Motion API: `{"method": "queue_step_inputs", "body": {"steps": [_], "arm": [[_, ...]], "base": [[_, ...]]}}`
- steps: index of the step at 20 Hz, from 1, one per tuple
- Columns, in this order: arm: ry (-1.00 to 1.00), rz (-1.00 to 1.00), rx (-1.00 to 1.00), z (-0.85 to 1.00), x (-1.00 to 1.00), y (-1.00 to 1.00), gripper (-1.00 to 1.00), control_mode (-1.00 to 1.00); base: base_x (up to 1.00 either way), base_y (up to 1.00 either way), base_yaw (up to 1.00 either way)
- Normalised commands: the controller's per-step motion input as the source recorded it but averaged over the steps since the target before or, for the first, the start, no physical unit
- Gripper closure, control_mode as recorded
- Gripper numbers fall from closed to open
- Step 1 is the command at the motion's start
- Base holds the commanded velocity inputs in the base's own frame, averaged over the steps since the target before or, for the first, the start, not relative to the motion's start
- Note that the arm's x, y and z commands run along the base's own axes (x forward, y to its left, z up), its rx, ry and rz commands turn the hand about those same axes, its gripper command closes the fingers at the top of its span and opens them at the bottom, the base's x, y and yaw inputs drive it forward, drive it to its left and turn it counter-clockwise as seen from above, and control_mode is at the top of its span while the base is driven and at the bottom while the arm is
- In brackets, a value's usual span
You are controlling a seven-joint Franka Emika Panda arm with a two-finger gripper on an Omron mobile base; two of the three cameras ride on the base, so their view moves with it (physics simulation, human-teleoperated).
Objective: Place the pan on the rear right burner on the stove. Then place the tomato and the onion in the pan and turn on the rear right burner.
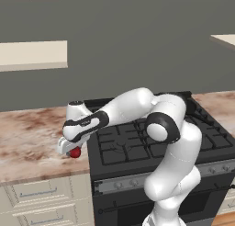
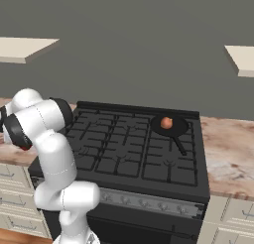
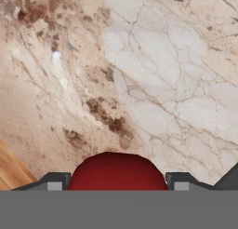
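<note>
— Well, what does the tomato [image 3: 116, 171] look like at this moment?

— Small, glossy, deep red, a round ball; in the hand view its top bulges up at 6 o'clock, flanked by the two dark fingertips [image 3: 55, 181], one at 7 o'clock and one at 5 o'clock, each set close against its sides; the gripper [image 1: 72, 149] appears clamped on the tomato, jaws wide to fit it.

— And where is it?

— Over the marbled counter [image 1: 32, 133], at 9 o'clock from the stove [image 1: 137, 147] in the left base view; whether it rests on the stone or hangs just above cannot be told; being a ball, it has no long axis and points nowhere.

— The pan [image 2: 169, 125]?

— Flat, round, matte black; in the right base view it sits on the rear right burner [image 2: 173, 136], at 2 o'clock on the grid of grates; its thin straight handle is its long axis, running from the bowl toward 5 o'clock, down to the stove's front right.

— The onion [image 2: 166, 122]?

— Pale orange-tan, round, lying inside the pan near its middle; well apart from the tomato, which is on the far side of the stove.

— The arm?

— White, bent low to 9 o'clock across the stove's left edge in the left base view.
</note>
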Motion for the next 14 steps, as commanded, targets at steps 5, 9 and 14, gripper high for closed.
{"method": "queue_step_inputs", "body": {"steps": [5,9,14], "arm": [[0.0,0.0,0.0,0.15,0.01,-0.42,1.0,-1.0],[-0.01,0.0,0.0,0.17,0.0,-0.58,1.0,-1.0],[-0.06,0.0,0.0,0.32,0.1,-0.58,1.0,-1.0]], "base": [[0.0,0.0,0.0],[0.0,0.0,0.0],[0.0,0.0,0.0]]}}
